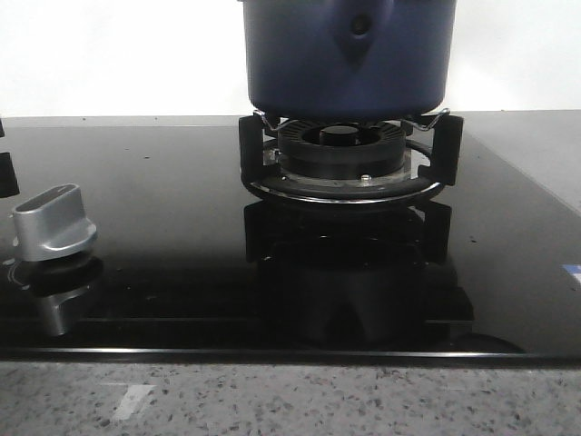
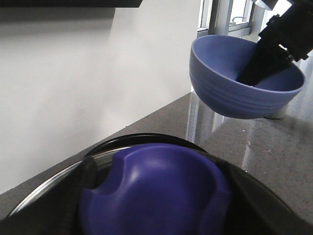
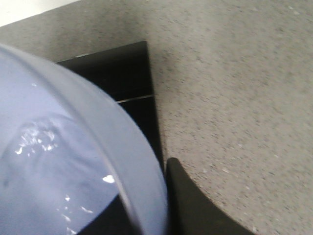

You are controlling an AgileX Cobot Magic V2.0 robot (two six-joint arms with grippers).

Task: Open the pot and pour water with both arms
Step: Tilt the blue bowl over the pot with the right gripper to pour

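With the lid knob (image 2: 156,196) under the left gripper (closure indeterminate) and the right gripper (image 2: 274,54) clamping the water-filled bowl (image 2: 239,83), next lift the lid off the pot (image 1: 349,59).

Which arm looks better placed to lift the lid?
Left. Its wrist camera looks closely down on the lid's blue knob, while the right arm's jaws are busy holding the bowl with water in it.

Purple lid knob (image 2: 156,193) close below, light-blue bowl (image 2: 244,81) aloft in the right gripper (image 2: 274,49)
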